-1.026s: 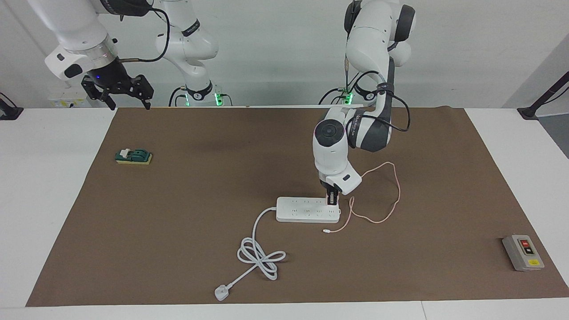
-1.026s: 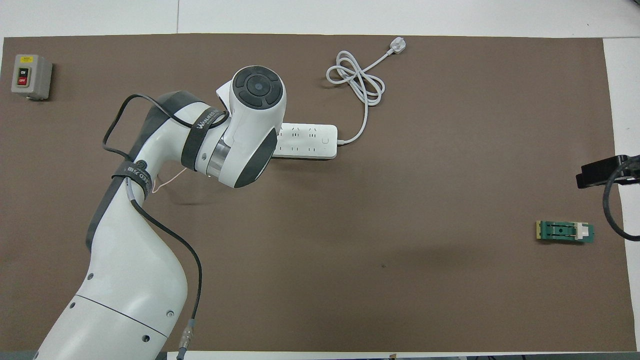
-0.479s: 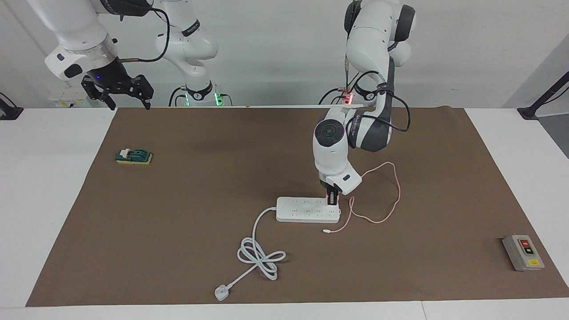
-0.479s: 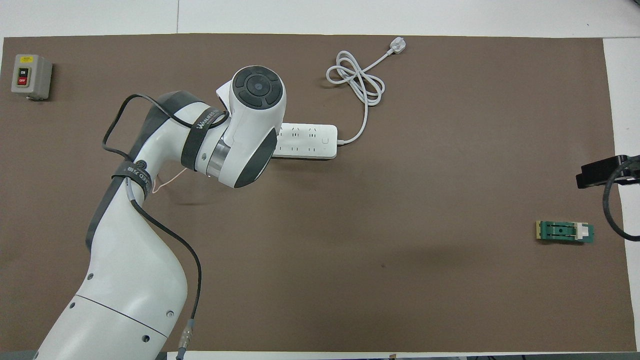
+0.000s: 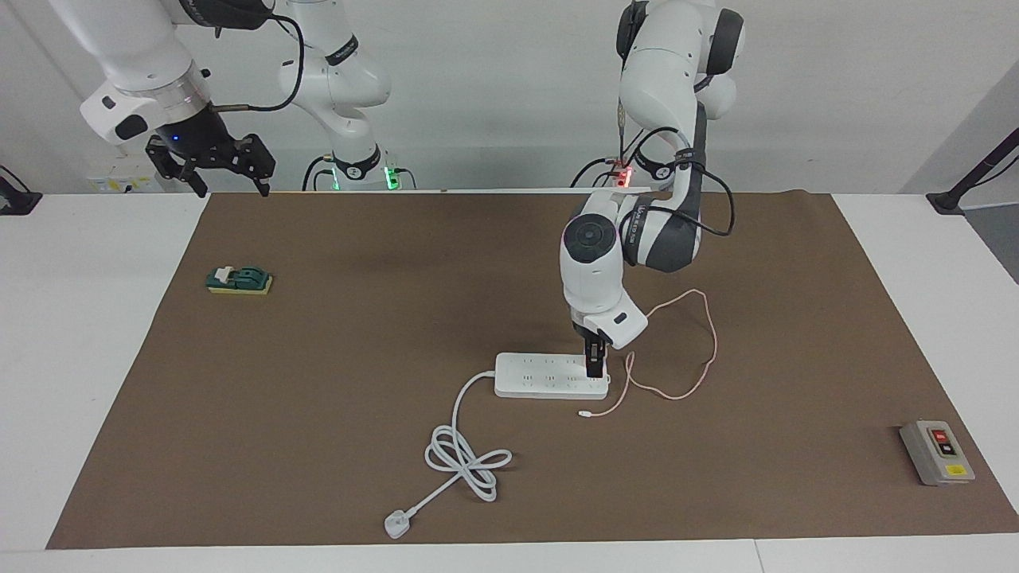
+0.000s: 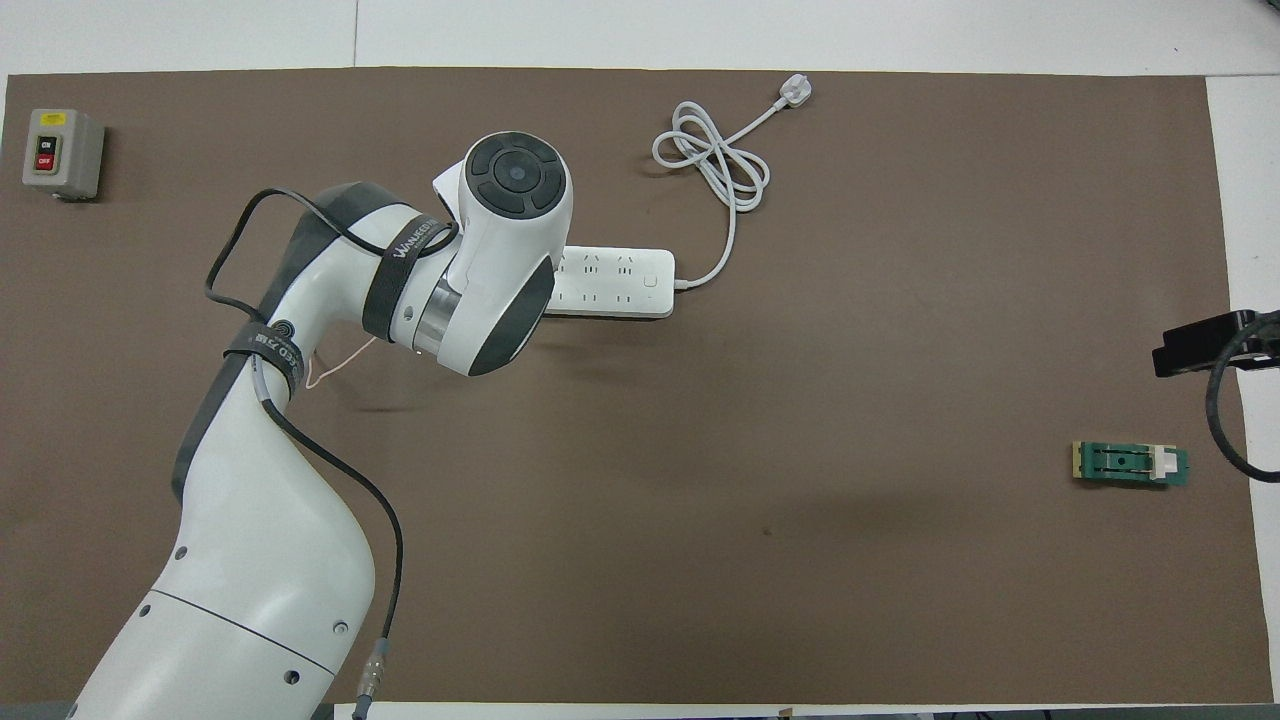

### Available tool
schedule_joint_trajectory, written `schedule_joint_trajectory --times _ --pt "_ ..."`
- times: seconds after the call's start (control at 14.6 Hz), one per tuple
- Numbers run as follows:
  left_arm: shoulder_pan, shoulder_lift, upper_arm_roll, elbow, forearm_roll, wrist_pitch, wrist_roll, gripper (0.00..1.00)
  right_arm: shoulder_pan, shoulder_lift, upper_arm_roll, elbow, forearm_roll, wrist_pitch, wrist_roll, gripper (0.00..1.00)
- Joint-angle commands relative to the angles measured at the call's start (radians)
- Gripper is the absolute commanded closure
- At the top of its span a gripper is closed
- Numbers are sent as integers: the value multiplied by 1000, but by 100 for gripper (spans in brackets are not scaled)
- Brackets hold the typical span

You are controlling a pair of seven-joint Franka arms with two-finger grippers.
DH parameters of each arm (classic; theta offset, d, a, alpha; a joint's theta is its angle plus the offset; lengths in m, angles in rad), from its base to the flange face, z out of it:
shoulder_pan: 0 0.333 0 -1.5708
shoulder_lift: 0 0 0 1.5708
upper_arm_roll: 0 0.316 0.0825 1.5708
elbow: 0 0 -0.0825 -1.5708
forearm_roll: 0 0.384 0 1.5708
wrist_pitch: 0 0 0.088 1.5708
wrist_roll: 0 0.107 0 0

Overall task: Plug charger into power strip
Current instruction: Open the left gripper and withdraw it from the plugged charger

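Observation:
The power strip (image 5: 541, 376) (image 6: 615, 283) lies flat on the brown mat near the table's middle. My left gripper (image 5: 594, 368) points straight down onto the strip's end toward the left arm's end of the table. It covers the charger's body, which I cannot see. The charger's thin pink cable (image 5: 711, 350) (image 6: 335, 360) loops on the mat beside that end, its small connector (image 5: 585, 414) lying loose. In the overhead view the left wrist hides gripper and that end of the strip. My right gripper (image 5: 229, 185) (image 6: 1200, 343) waits open, raised over the mat's edge at its end of the table.
The strip's thick white cord (image 5: 466, 460) coils on the mat and ends in a three-pin plug (image 5: 396, 524) (image 6: 795, 92). A grey button box (image 5: 937, 452) (image 6: 62, 152) sits toward the left arm's end. A green-and-yellow block (image 5: 239, 280) (image 6: 1130, 464) lies toward the right arm's end.
The left gripper stays on the strip's end with hardly any motion; a pink patch seen at its tip half a second ago no longer shows. The right arm has not moved.

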Motion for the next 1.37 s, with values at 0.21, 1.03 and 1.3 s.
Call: schedule_joint_trajectory --times 0.21,1.03,1.3 --pt "99 -215 -22 -16 -86 -143 247 9 -17 -15 11 -14 -3 -7 13 0" --pt "281 -385 -14 -17 -87 -317 956 9 -19 -15 11 -14 -3 -7 11 0" --pt "436 -421 -14 -19 -87 -364 1354 9 -17 -15 11 -14 -3 -7 14 0"
